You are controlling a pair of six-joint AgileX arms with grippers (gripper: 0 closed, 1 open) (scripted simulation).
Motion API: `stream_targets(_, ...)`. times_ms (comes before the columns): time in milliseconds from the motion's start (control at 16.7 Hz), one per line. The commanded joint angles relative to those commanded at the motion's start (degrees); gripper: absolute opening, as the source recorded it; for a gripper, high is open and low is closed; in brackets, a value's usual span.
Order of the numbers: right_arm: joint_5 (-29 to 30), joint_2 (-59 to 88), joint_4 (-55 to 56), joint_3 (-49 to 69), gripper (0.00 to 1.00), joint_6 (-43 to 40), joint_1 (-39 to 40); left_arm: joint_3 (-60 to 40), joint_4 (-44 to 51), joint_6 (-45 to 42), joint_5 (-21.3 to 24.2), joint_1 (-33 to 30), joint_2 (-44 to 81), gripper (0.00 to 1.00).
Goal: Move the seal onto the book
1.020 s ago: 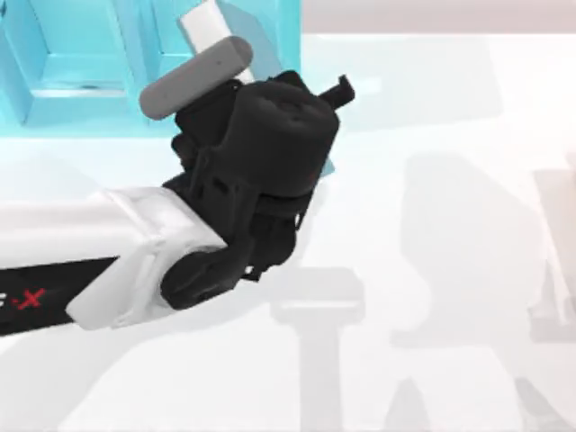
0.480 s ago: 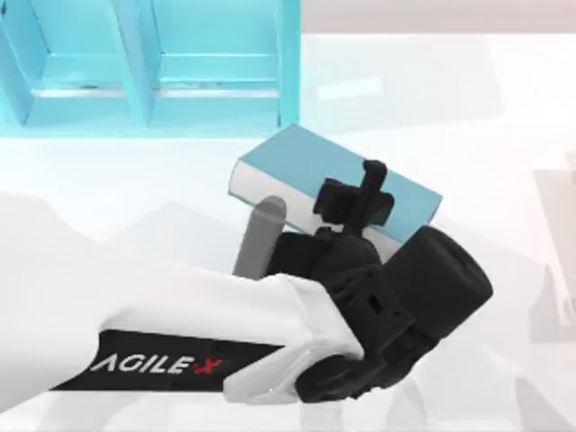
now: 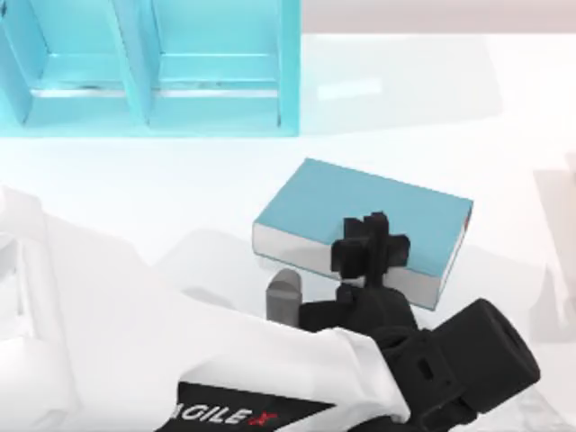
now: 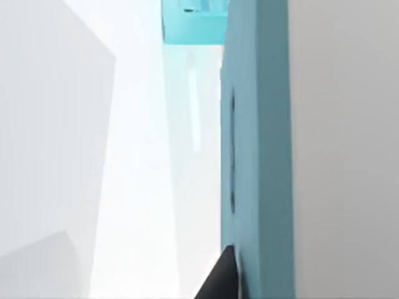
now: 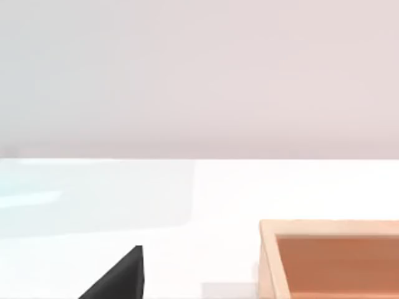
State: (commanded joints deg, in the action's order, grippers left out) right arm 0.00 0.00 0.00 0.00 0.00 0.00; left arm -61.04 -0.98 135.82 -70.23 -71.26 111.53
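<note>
The book (image 3: 360, 211), teal-covered with white page edges, is held above the white table right of centre. My left gripper (image 3: 373, 245) reaches in from the lower left and is shut on the book's near long edge. In the left wrist view the book's teal cover (image 4: 259, 149) runs close alongside the camera, with one dark fingertip (image 4: 221, 280) against it. The seal is out of view. A dark part of my right gripper (image 5: 118, 277) pokes into the right wrist view above the table.
A large teal compartmented shelf unit (image 3: 144, 72) stands at the back left and shows as a teal corner (image 4: 193, 22) in the left wrist view. An orange-brown open box (image 5: 330, 258) sits on the table before the right wrist camera.
My left arm has swung away from the shelf toward the right and the table's front, carrying the book out to the table's right of centre.
</note>
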Motion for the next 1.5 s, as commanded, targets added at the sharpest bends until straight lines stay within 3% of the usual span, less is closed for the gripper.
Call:
stream_targets(780, 0.00, 0.00, 0.00, 0.00, 1.00, 0.00, 0.00, 0.08, 2.14, 2.14, -0.40, -0.60, 0.02, 0.00)
stream_targets(1440, 0.00, 0.00, 0.00, 0.00, 1.00, 0.00, 0.00, 2.22, -4.49, 2.01, -0.33, -0.59, 4.39, 0.00)
stream_targets(1500, 0.00, 0.00, 0.00, 0.00, 1.00, 0.00, 0.00, 2.22, -4.49, 2.01, -0.33, -0.59, 4.39, 0.08)
